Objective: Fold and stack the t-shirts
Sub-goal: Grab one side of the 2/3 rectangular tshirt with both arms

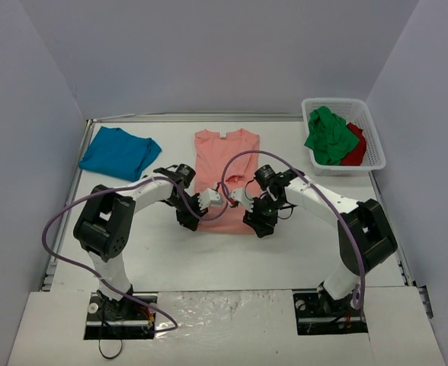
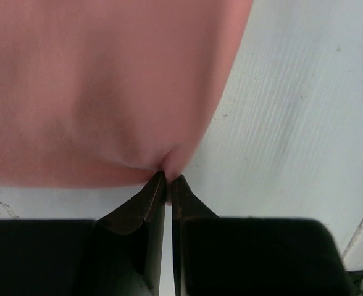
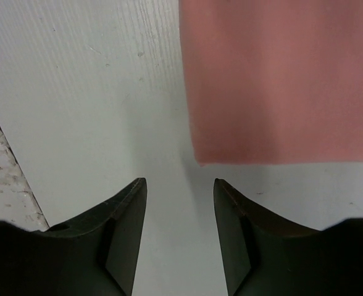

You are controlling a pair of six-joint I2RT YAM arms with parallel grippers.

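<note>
A salmon-pink t-shirt [image 1: 225, 164] lies flat in the middle of the table, folded into a long strip. My left gripper [image 1: 187, 221] is at its near left corner. In the left wrist view the gripper [image 2: 168, 180] is shut on a pinch of the pink cloth [image 2: 101, 86]. My right gripper [image 1: 259, 226] is at the near right corner. In the right wrist view it [image 3: 180, 185] is open and empty, just short of the shirt's corner [image 3: 280, 80]. A folded teal-blue t-shirt [image 1: 120, 152] lies at the far left.
A white mesh basket [image 1: 376, 145] at the far right holds a crumpled green shirt [image 1: 329, 136] and a red one [image 1: 356, 149]. The white table [image 1: 285, 252] has a metal rail along its left and right edges. Grey walls surround it.
</note>
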